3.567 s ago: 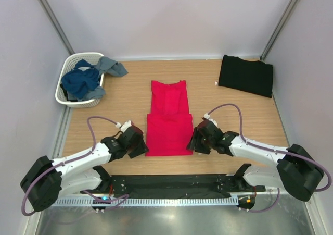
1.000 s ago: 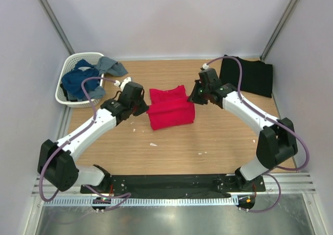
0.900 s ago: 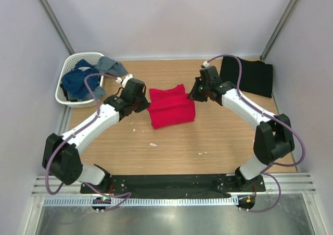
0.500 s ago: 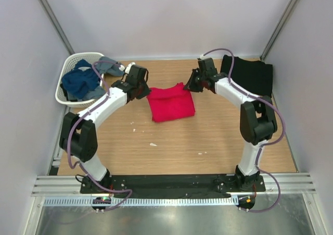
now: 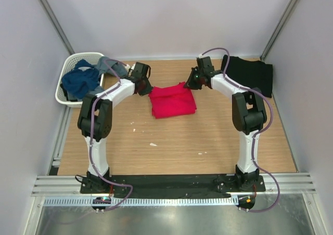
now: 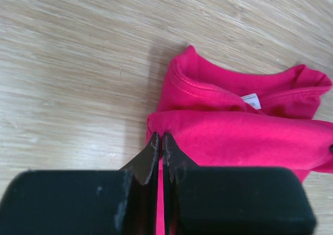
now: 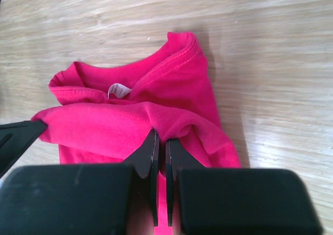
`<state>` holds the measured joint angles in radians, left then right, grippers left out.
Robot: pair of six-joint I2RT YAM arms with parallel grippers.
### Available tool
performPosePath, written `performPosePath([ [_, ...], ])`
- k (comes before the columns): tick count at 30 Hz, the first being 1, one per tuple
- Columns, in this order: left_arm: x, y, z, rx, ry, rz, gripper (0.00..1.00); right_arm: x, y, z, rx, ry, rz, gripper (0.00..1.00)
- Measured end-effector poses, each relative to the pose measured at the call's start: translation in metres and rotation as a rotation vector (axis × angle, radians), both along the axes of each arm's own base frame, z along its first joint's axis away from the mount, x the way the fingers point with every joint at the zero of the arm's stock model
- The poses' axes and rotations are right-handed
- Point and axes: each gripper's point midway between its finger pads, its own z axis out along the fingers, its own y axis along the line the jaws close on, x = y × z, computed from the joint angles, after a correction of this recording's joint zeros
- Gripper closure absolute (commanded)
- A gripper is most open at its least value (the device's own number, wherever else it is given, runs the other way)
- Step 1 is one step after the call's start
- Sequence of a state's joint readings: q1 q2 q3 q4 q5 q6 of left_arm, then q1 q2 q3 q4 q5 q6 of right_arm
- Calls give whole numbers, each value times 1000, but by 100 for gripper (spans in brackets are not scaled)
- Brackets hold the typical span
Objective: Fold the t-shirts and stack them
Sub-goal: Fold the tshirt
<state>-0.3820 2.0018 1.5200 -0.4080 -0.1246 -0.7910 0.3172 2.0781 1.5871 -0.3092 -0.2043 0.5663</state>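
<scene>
Nearest the arm bases, bare worktop is seen, with a few pale scraps lying well short of the red shirt. The red shirt lies on the worktop beyond them, about midway across, already folded into a compact block.

Its raised upper layer is pinched at both ends. The left end effector is closed on the fold at the shirt's left edge, and the right end effector is closed on it at the right edge. In both wrist views the jaws are pressed together with only cloth between them. The layer is judged to be held at two matching points so that it stays level and taut while it is carried over the collar half, giving a straight crease. The collar and its white label lie flat just beyond the held fold, not yet covered.

Beyond and to the right of the red shirt, the black shirt is laid folded near the far corner, probably kept apart as the base of the stack. Beyond and to the left, a white basket holds blue clothes.

Some things cannot be made out. From above, the fingertips are hidden under the wrists. The near part of the red shirt is blocked by the end effector bodies in both wrist views. How many layers are pinched cannot be told. The black shirt's near-left edge is crossed by the right arm, and the number of garments in the basket is unclear.
</scene>
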Motion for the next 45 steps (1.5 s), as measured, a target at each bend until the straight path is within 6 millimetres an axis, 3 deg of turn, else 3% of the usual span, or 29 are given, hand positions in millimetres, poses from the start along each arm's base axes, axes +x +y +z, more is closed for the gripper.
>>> performPosePath([
  [6, 11, -1, -10, -23, 14, 1, 97, 19, -4, -1, 15, -14, -9, 90],
  [7, 12, -1, -10, -33, 14, -2, 93, 22, -5, -2, 23, -12, -7, 87],
  [8, 13, 0, -9, -43, 15, -5, 77, 25, -7, -4, 32, -9, -10, 75],
  [9, 14, 1, -7, -50, 12, -17, 51, 25, -8, -4, 40, -3, -10, 68],
  [10, 16, 1, -5, -56, 8, -28, 50, 26, -12, -5, 43, 2, -21, 62],
  [11, 19, 1, -1, -64, 3, -32, 38, 27, -15, -4, 47, 2, -26, 53],
  [15, 32, 0, 29, -70, -58, -78, 26, 29, -28, 12, 53, -26, -38, 43],
  [18, 15, 2, 53, -89, -87, -91, 24, 17, -36, 40, 50, -71, -39, 42],
  [20, -4, 2, 70, -103, -111, -99, 27, 2, -36, 64, 44, -112, -27, 51],
  [22, -29, -3, 85, -122, -145, -118, 37, -10, -29, 87, 45, -176, -1, 58],
  [23, -40, -8, 91, -138, -159, -129, 54, -17, -23, 97, 50, -203, 15, 70],
  [24, -50, -17, 97, -158, -178, -147, 62, -23, -16, 102, 54, -226, 36, 73],
  [25, -57, -26, 100, -170, -189, -167, 69, -27, -9, 105, 62, -242, 52, 77],
  [26, -62, -36, 101, -183, -199, -188, 84, -31, -2, 104, 68, -251, 67, 81],
  [29, -64, -63, 92, -213, -193, -235, 96, -36, 20, 81, 71, -221, 114, 86],
  [35, -42, -75, 23, -189, -74, -196, 99, -29, 31, 1, 20, -82, 123, 87],
  [37, -32, -74, 4, -170, -47, -174, 99, -23, 30, -14, -3, -57, 111, 87],
  [40, -11, -77, -7, -163, -42, -156, 99, -8, 30, -22, -28, -60, 91, 87],
  [45, 21, -75, -2, -173, -78, -129, 99, 21, 32, -6, -42, -128, 54, 86],
])
